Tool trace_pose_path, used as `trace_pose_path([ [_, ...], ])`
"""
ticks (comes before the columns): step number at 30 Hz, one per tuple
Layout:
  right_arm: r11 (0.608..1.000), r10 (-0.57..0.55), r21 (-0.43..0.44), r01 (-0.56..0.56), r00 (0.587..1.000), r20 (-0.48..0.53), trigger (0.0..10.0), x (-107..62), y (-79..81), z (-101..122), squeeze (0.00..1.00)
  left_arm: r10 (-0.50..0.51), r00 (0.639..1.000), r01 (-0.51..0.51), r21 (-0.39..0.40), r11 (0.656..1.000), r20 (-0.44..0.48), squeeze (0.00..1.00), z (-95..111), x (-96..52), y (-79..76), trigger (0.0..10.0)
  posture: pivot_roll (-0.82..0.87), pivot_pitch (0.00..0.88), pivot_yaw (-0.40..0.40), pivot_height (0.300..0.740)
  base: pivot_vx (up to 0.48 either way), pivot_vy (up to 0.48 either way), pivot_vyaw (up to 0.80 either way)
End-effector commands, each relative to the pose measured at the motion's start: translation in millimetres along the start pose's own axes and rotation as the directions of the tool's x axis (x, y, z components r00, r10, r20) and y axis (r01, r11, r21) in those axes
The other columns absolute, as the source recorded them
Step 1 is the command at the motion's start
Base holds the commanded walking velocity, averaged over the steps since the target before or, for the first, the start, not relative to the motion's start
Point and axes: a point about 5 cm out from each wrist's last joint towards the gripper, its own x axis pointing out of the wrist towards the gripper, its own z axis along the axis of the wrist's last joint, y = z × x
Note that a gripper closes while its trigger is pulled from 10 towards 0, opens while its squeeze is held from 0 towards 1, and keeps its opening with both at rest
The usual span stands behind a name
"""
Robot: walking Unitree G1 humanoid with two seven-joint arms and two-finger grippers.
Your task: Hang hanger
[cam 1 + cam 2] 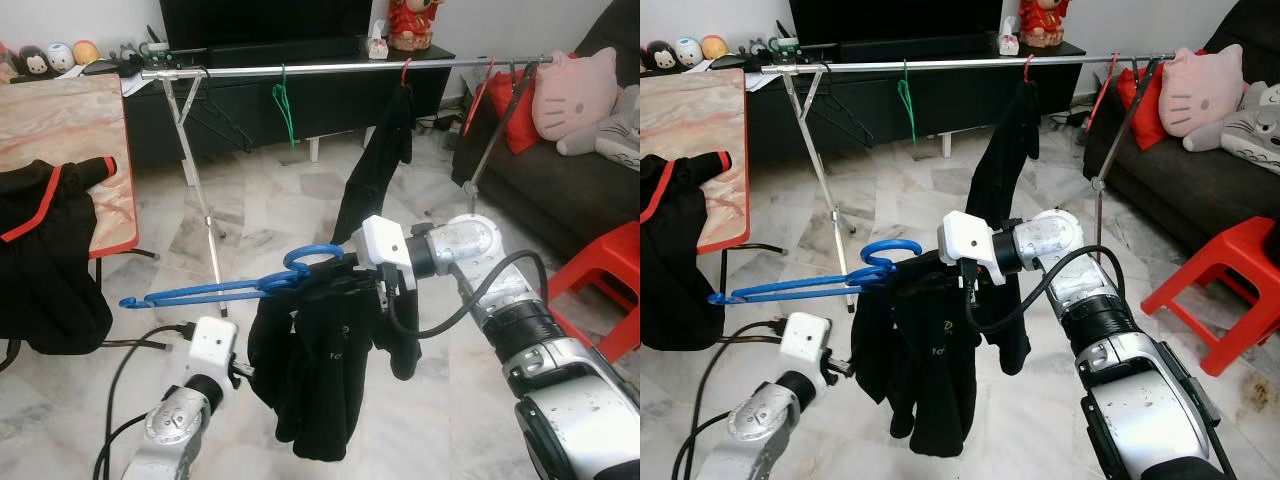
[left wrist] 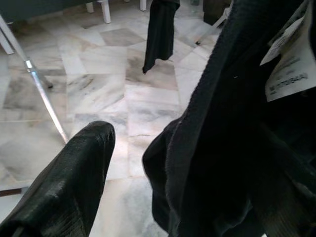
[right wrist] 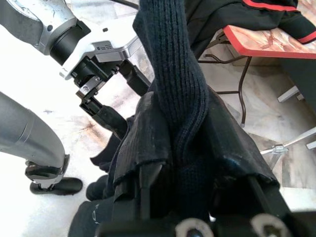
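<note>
A blue hanger point(image 1: 210, 291) hangs level in mid-air with a black garment point(image 1: 320, 370) draped from its hook end. My right gripper point(image 1: 338, 272) is shut on the hanger just below the blue hook, and the knit cloth point(image 3: 177, 98) is between its fingers. My left gripper point(image 1: 250, 375) is low at the garment's left edge. It is open, with one finger point(image 2: 64, 187) apart from the cloth and the other hidden behind it. The silver clothes rail point(image 1: 330, 68) stands beyond, carrying a green hanger point(image 1: 285, 105) and a black garment on a red hanger point(image 1: 385, 150).
A marble-topped table point(image 1: 70, 150) with a black-and-red garment point(image 1: 40, 250) is at the left. A red stool point(image 1: 600, 280) and a dark sofa with plush toys point(image 1: 575, 95) are at the right. One more red hanger sits at the rail's right end.
</note>
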Motion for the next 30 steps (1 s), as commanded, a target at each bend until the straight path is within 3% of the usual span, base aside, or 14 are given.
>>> trace_pose_path([
  [1, 0.998, -0.009, -0.064, 0.011, 0.999, 0.034, 0.0, -1.5, -5.7, 15.9, 0.0, -0.037, 0.999, 0.037, -0.021, 0.999, -0.012, 0.0, -0.9, 2.8, -4.4, 10.0, -0.03, 0.0, -0.054, 0.732, 0.0, 0.0, 0.0],
  [10, 0.996, -0.009, -0.086, 0.013, 0.999, 0.042, 0.0, -0.9, -7.3, 21.1, 0.0, -0.112, 0.993, 0.112, -0.033, 0.993, -0.023, 0.0, -3.0, 0.0, -9.5, 10.0, -0.03, 0.0, -0.054, 0.732, 0.0, 0.0, 0.0],
  [11, 0.994, 0.0, -0.107, 0.006, 0.998, 0.06, 0.0, 0.4, -7.5, 27.4, 0.0, -0.116, 0.992, 0.115, -0.033, 0.993, -0.039, 0.0, -6.3, -1.8, -8.3, 8.5, -0.03, 0.0, -0.051, 0.732, 0.0, 0.0, 0.0],
  [12, 0.993, 0.004, -0.115, 0.004, 0.998, 0.069, 0.0, 0.9, -7.6, 30.4, 0.0, -0.117, 0.992, 0.116, -0.035, 0.993, -0.043, 0.0, -7.1, -2.2, -7.9, 7.7, -0.03, 0.0, -0.051, 0.732, 0.0, 0.0, 0.0],
  [15, 0.992, 0.008, -0.127, 0.003, 0.997, 0.081, 0.0, 1.5, -8.1, 34.7, 0.0, -0.121, 0.992, 0.12, -0.037, 0.992, -0.047, 0.0, -8.1, -2.2, -7.6, 7.6, -0.03, 0.0, -0.053, 0.732, 0.0, 0.0, 0.0],
  [16, 0.991, 0.006, -0.134, 0.004, 0.997, 0.081, 0.0, 1.9, -8.3, 35.5, 0.0, -0.116, 0.991, 0.113, -0.045, 0.993, -0.06, 0.0, -11.0, -1.5, -7.0, 3.9, -0.03, 0.0, -0.053, 0.732, 0.0, 0.0, 0.0],
  [17, 0.991, 0.007, -0.137, 0.005, 0.996, 0.084, 0.0, 2.2, -8.3, 36.4, 0.0, -0.11, 0.991, 0.107, -0.046, 0.993, -0.073, 0.0, -13.4, -1.2, -6.6, 2.4, -0.03, 0.0, -0.053, 0.732, 0.0, 0.0, 0.0],
  [18, 0.991, 0.007, -0.137, 0.005, 0.996, 0.085, 0.0, 2.3, -8.3, 36.7, 0.0, -0.109, 0.991, 0.106, -0.046, 0.993, -0.074, 0.0, -13.7, -1.2, -6.5, 1.9, -0.03, 0.0, -0.053, 0.732, 0.0, 0.0, 0.0],
  [19, 0.99, 0.007, -0.142, 0.006, 0.996, 0.094, 0.0, 2.2, -8.5, 39.1, 0.0, -0.109, 0.991, 0.105, -0.05, 0.993, -0.074, 0.0, -13.9, -1.3, -6.8, 0.0, -0.03, 0.0, -0.053, 0.732, 0.0, 0.0, 0.0],
  [30, 0.989, 0.009, -0.147, 0.007, 0.994, 0.107, 0.0, 1.8, -7.7, 43.9, 0.0, -0.112, 0.99, 0.108, -0.054, 0.993, -0.081, 0.0, -15.8, -1.4, -7.7, 0.0, -0.03, 0.0, -0.051, 0.732, 0.0, 0.0, 0.0],
])
